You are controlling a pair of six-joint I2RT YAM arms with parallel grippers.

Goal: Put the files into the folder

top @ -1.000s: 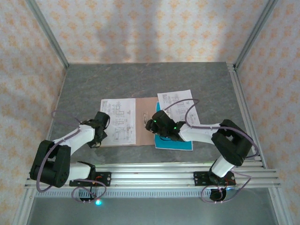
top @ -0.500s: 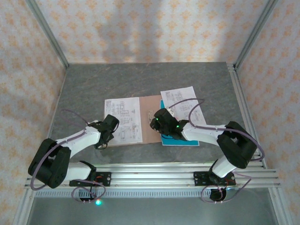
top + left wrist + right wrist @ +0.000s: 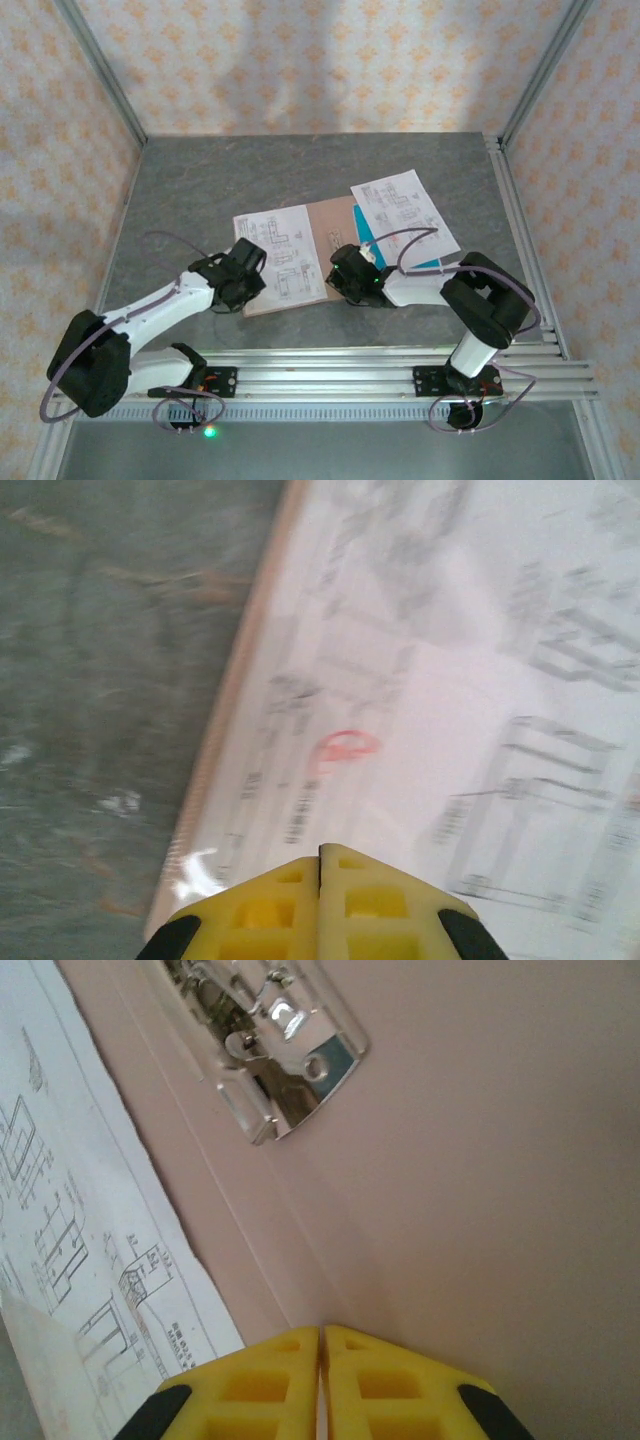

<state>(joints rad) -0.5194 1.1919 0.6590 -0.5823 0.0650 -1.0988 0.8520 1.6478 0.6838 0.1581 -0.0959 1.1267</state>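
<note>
Folder first: which way does it lie?

Open and flat on the grey table, near the middle. Its long side runs left to right, with the right end angled a little away from the arms.

And the files?

Two white sheets that I can count, and one teal. One white sheet lies on the folder's left half, long side running away from the arms. The other white sheet rests on the teal sheet just right of the folder, its far end leaning left.

The grippers?

Left gripper sits at the near edge of the sheet in the folder, right gripper on the bare card. Up close, the left pair of yellow fingers is pressed together with only a seam between them, the right pair is slightly open, nothing held.

Anything the wrist views add?

The right one shows one shiny metal clip ahead of its fingers, hard to make out from above. The left one shows a red mark on the blurred print.
</note>
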